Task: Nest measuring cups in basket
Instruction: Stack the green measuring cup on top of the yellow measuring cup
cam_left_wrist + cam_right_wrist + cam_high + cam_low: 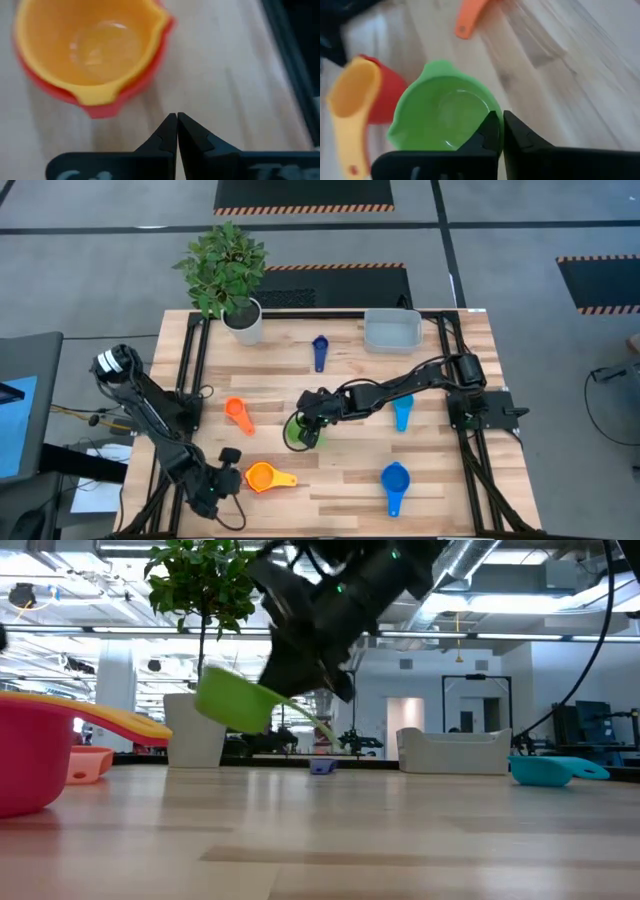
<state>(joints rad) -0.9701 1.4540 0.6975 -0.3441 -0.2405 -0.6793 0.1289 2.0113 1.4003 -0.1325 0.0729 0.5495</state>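
- The right gripper [312, 423] is closed on the green cup [232, 700], and the low view shows the cup lifted off the table, near its middle.
- The step in hand seems to be carrying this cup.
- The yellow cup [262, 476] sits inside the red one at the near left, where the left gripper [177, 131] waits closed and empty.
- The basket [391, 330] stands at the far right.
- Next, the green cup probably needs to be lowered level into a bigger cup or the basket.

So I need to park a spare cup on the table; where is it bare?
Bare wood lies between the yellow cup and the blue cup, and in front of the basket. The middle is crowded: the right end effector holds the green cup there.
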